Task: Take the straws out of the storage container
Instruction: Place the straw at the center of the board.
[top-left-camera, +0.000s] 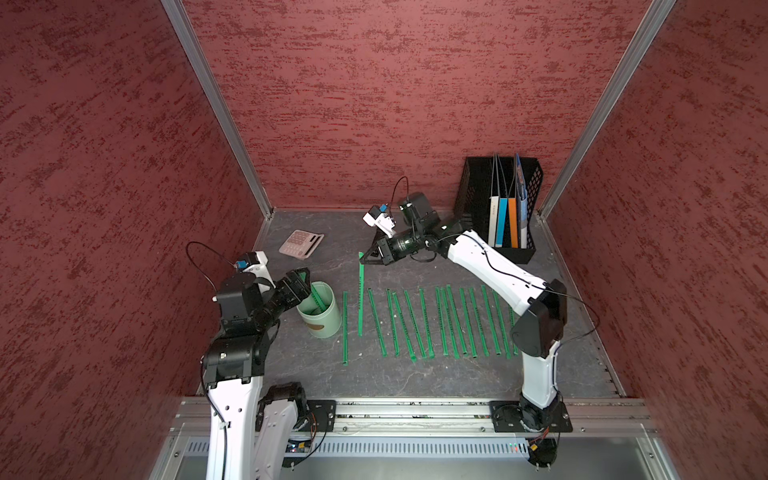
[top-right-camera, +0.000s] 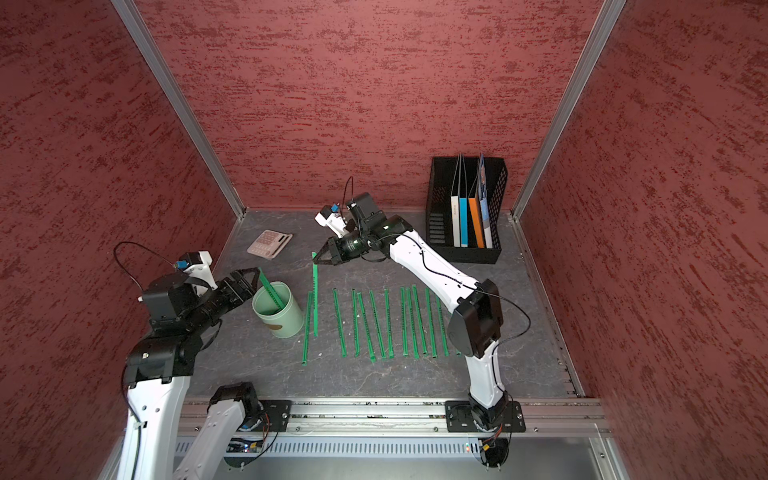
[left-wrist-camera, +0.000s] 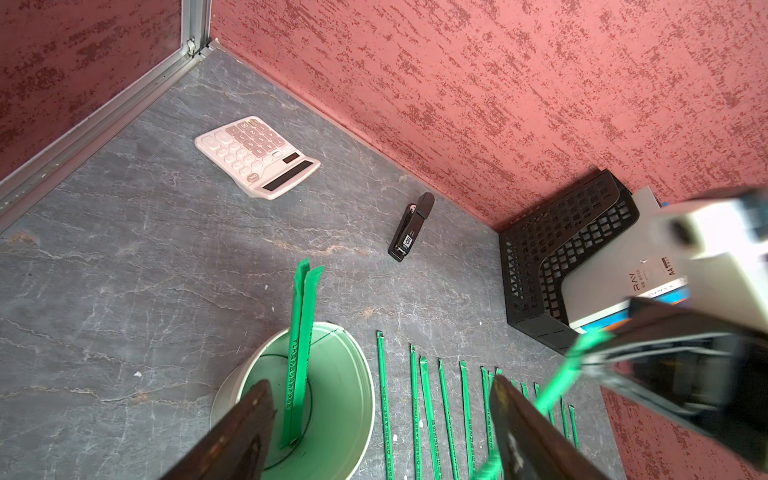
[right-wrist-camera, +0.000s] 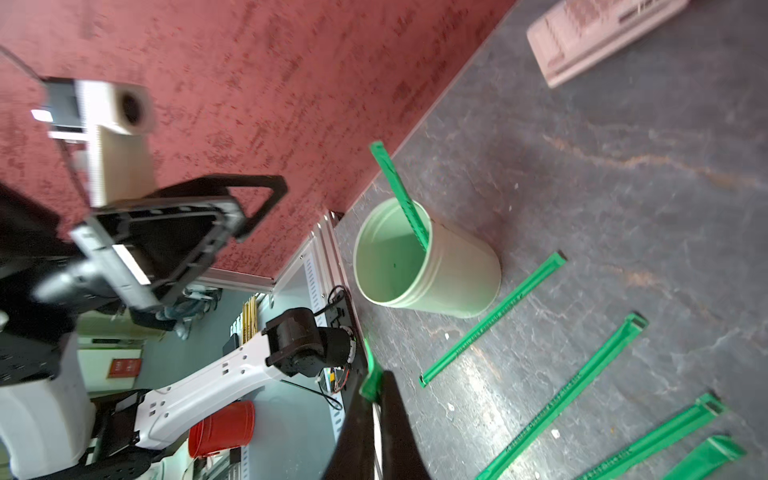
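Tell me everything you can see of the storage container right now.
The storage container is a pale mint-green, plastic-looking cylinder with an open top and a small brown mark low on its side. It stands upright on the grey table. Two straws lean inside against its rim; nothing else appears to touch it.

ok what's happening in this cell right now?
Both arms are working on getting green straws out of the mint-green cup. The right gripper is shut on the top end of one straw, which hangs down beside the row of straws lying on the table. The left gripper is open at the cup's rim, by the two straws left inside, gripping nothing. A pink calculator and a black file rack sit at the back.
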